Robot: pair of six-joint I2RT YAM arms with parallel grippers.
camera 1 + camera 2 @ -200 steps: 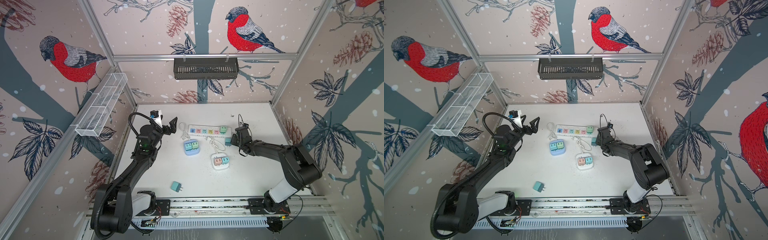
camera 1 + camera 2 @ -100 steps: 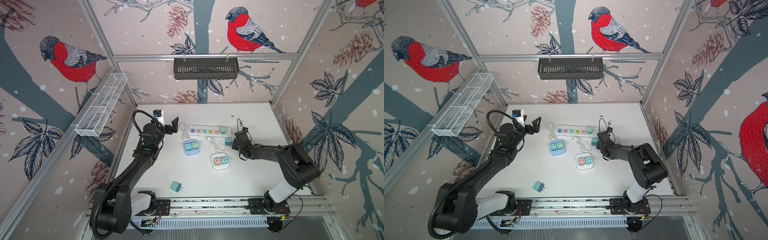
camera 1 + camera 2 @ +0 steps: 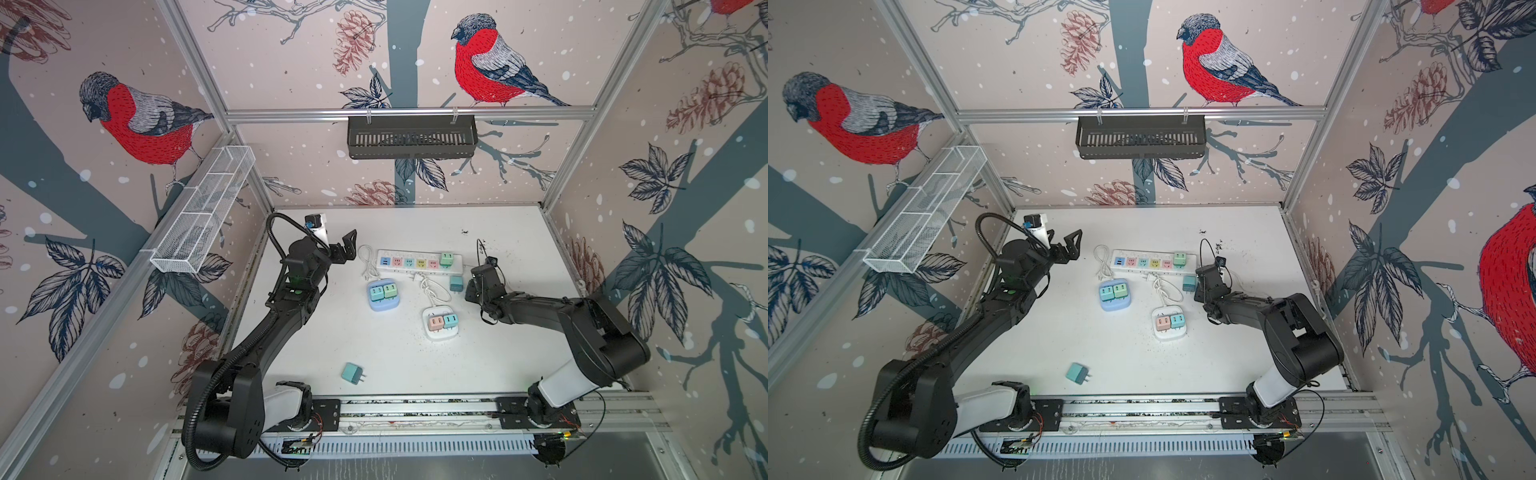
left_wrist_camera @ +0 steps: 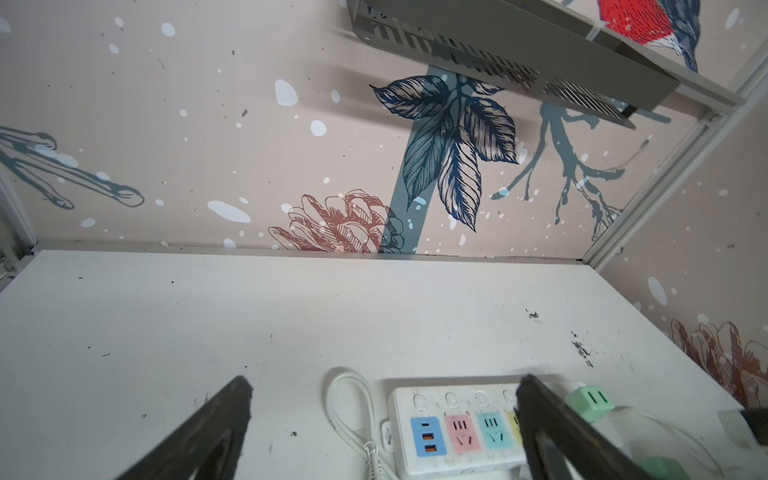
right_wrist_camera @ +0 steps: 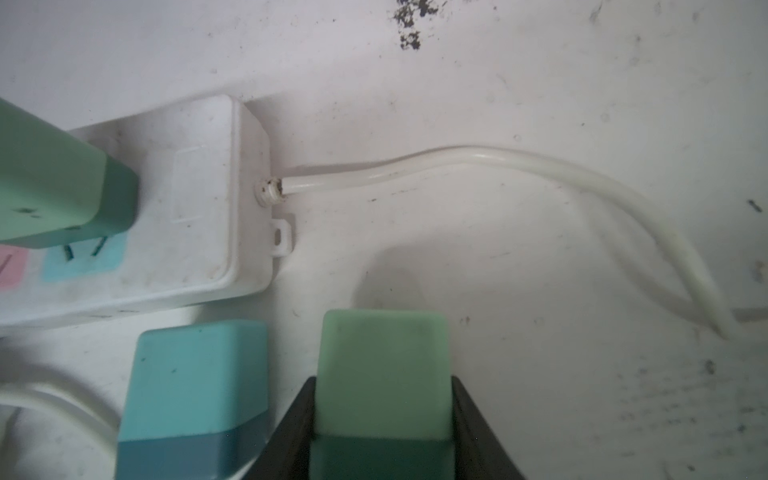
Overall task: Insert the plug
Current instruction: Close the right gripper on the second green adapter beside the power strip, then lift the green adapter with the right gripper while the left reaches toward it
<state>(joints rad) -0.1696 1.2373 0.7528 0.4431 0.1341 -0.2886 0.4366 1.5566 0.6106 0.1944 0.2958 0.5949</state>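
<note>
In the right wrist view my right gripper (image 5: 382, 380) is shut on a pale green plug (image 5: 382, 374), one black finger pressed on each side. A teal plug (image 5: 195, 386) lies right beside it. Just beyond them is the cord end of the white power strip (image 5: 187, 199), with another green plug (image 5: 54, 178) seated in it. In both top views the held plug is hidden under the right gripper (image 3: 471, 293). My left gripper (image 3: 343, 249) hangs open at the strip's (image 3: 415, 262) other end, nothing between its fingers (image 4: 232, 407).
A blue socket block (image 3: 382, 296) holding two plugs and a white socket block (image 3: 440, 324) with a pink and a teal plug sit mid-table. A loose teal plug (image 3: 352, 372) lies near the front. White cords (image 3: 434, 286) loop between the strip and the blocks.
The right gripper has dropped a little toward the table and its jaws have narrowed onto the green plug. The left gripper has shifted slightly toward the strip, still open.
</note>
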